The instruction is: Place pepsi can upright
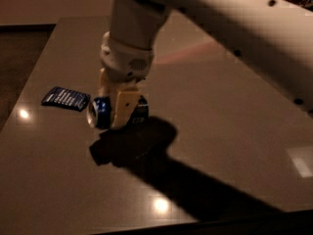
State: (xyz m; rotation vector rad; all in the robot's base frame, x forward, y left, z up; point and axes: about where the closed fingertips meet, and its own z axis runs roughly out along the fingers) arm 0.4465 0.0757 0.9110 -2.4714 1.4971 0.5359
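The pepsi can [100,112], dark blue with a silver end facing left, lies on its side and is held a little above the glossy table [220,131]. My gripper [113,109] hangs from the white arm that comes in from the upper right. Its cream fingers [122,107] are shut on the can's middle, one in front and one behind. The can's shadow lies on the table just below and to the right.
A flat dark-blue snack packet [65,98] lies on the table just left of the can. The table's left edge borders a dark floor [19,67]. The near edge runs along the bottom of the view.
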